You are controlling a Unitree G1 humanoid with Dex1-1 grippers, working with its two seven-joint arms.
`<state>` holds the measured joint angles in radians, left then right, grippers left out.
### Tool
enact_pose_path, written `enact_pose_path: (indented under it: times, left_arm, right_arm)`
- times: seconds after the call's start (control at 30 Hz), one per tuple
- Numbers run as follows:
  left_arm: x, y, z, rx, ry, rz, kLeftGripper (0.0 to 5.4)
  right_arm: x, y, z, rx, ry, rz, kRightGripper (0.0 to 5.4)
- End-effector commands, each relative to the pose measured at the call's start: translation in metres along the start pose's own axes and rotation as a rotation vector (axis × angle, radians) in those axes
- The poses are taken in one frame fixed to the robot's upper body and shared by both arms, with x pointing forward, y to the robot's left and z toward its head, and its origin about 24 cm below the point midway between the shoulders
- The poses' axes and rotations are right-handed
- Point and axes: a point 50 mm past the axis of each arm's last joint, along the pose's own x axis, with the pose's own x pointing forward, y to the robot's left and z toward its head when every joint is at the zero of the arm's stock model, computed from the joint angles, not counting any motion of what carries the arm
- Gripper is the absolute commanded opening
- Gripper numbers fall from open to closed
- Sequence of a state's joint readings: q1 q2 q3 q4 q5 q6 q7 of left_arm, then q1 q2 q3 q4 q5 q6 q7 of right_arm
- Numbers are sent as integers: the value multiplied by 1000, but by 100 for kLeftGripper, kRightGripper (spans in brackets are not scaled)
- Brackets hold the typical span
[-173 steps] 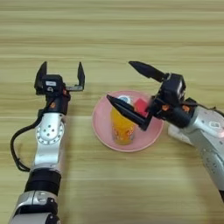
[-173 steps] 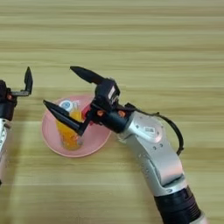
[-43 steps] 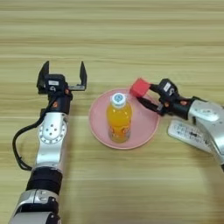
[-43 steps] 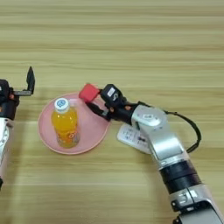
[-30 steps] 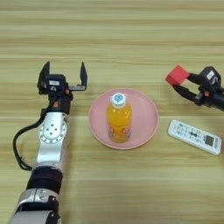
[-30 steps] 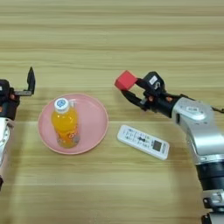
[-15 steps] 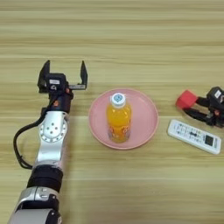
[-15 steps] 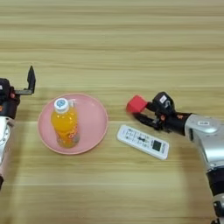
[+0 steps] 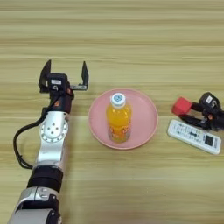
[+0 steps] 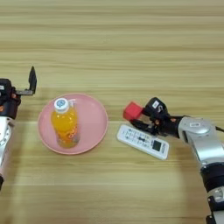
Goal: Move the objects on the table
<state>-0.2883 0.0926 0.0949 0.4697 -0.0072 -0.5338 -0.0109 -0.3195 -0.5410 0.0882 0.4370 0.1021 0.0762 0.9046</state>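
Left eye view: the wooden table (image 9: 131, 35) fills the scene under my two arms. On it, near the middle, sits the round pink plate (image 9: 146, 127), and the orange juice bottle (image 9: 118, 118) stands upright on the plate with its white cap on top. My left gripper (image 9: 64, 76) is held above the table just left of the plate, its two black fingers spread wide around nothing. To the right of the plate, well apart from it, the white remote (image 10: 142, 141) lies flat and slanted on the wood. My right gripper (image 10: 139, 117) reaches in from the right above the remote's far edge, its fingers against the red cube (image 10: 132, 111); I cannot tell whether they pinch it or merely touch it. The cube sits just beyond the remote's left end.
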Motion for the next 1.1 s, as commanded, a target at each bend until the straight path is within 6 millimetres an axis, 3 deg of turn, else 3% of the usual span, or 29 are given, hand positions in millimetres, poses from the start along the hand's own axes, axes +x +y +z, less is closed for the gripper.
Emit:
enact_pose_path:
  times: [0.03,0.33,0.63,0.87,1.1]
  left_arm:
    - [2,-1,2,1,-13,-1,540]
    - [3,-2,1,1,-12,0,540]
    - [3,-3,2,1,-15,-1,540]
    - [3,-4,2,0,-16,-1,540]
    - [4,-4,2,0,-14,-1,540]
  right_arm:
    - [2,-2,9,-33,-20,1,317]
    - [-2,-9,29,-48,-106,-65,416]
    - [-19,-3,73,-147,-248,-105,531]
    - [-29,16,107,-195,-383,-57,536]
    - [-30,29,124,-192,-442,-2,536]
